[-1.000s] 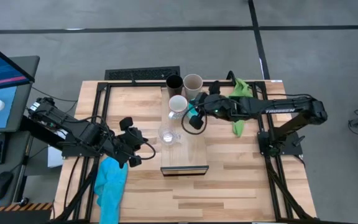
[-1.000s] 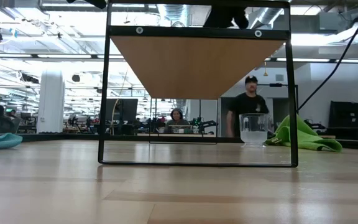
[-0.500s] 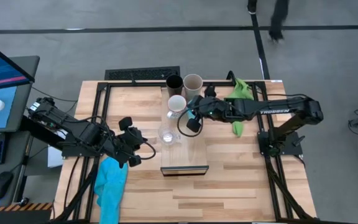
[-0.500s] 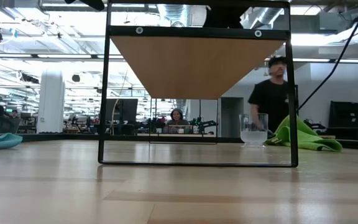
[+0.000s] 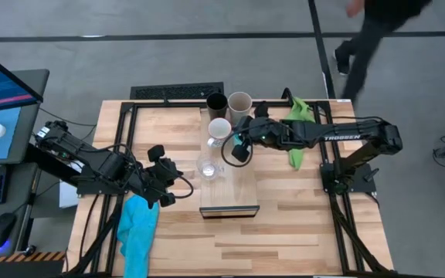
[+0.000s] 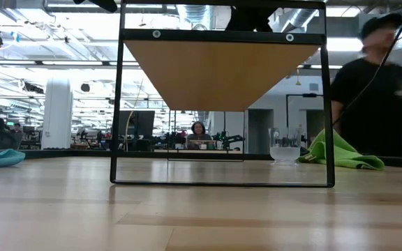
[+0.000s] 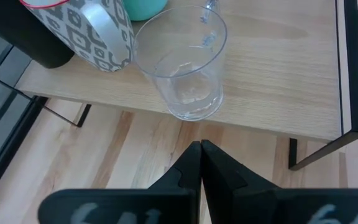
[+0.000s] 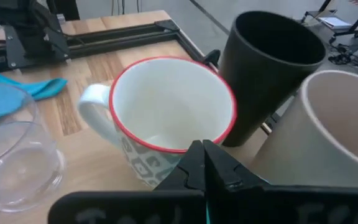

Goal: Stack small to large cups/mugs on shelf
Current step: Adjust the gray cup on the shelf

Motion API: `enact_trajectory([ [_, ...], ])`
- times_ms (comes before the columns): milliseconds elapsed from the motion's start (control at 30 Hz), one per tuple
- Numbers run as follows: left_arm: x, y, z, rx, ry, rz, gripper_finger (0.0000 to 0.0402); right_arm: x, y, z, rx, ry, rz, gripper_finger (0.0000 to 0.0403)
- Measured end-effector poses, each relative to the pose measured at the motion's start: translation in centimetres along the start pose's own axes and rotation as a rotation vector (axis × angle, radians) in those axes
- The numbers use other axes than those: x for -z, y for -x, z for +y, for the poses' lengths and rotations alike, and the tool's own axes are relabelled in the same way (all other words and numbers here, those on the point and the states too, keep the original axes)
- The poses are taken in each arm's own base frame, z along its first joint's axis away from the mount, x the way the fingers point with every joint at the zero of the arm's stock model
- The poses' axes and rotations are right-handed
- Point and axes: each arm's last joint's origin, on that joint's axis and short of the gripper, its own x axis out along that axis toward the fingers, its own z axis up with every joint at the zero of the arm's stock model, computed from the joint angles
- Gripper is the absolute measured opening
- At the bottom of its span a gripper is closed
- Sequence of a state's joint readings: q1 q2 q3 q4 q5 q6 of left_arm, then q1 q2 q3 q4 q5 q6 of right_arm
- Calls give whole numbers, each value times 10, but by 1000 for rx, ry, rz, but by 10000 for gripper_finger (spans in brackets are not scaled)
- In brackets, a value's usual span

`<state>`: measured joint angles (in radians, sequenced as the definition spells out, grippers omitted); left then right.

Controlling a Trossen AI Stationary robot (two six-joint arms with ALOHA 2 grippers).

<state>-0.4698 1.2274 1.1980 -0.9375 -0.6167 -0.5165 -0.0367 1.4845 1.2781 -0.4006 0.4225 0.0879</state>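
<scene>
Change: right arm has slid a little toward the white mug [image 5: 220, 129] over the last second; a person [image 5: 377, 31] now crosses behind the surface.
Right gripper [image 5: 239, 150]: pinched shut, empty, over the shelf [image 5: 230, 189], just beside the mug.
Left gripper [image 5: 164, 182]: closed, empty, parked off the shelf's left.
Cups: black cup [image 5: 216, 103] and beige-grey cup [image 5: 240, 102] at the shelf's far end, glass cup [image 5: 209, 167] nearer.
Bearing: mug lies straight ahead of the right gripper; right arm nearer.
Views: right wrist shows the mug's handle [image 8: 94, 102]; overhead does too.
</scene>
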Motion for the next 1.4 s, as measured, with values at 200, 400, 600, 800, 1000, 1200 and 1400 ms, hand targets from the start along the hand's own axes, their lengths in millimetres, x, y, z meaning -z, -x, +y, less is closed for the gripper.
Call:
enact_trajectory([
  [200, 0, 0, 0, 0, 0, 0, 0, -1, -3, 2, -17, -2, -8, 9],
  [400, 0, 0, 0, 0, 2, -1, 0, -2, -3, 2, -26, -3, -24, 11],
  [600, 0, 0, 0, 0, 2, -1, 0, -3, -5, -1, -23, -6, -31, 12],
  [800, 0, 0, 0, 0, 2, -1, 0, -3, -4, 0, -21, -6, -26, 12],
  [1000, 0, 0, 0, 0, 0, -1, 0, -1, -4, -2, -20, 0, -5, 12],
  [1200, 0, 0, 0, 0, -12, -1, 0, -2, -4, -1, -24, 3, -16, 12],
  [1400, 0, 0, 0, 0, -15, -1, 0, -3, -5, -2, -49, 8, -24, 12],
])
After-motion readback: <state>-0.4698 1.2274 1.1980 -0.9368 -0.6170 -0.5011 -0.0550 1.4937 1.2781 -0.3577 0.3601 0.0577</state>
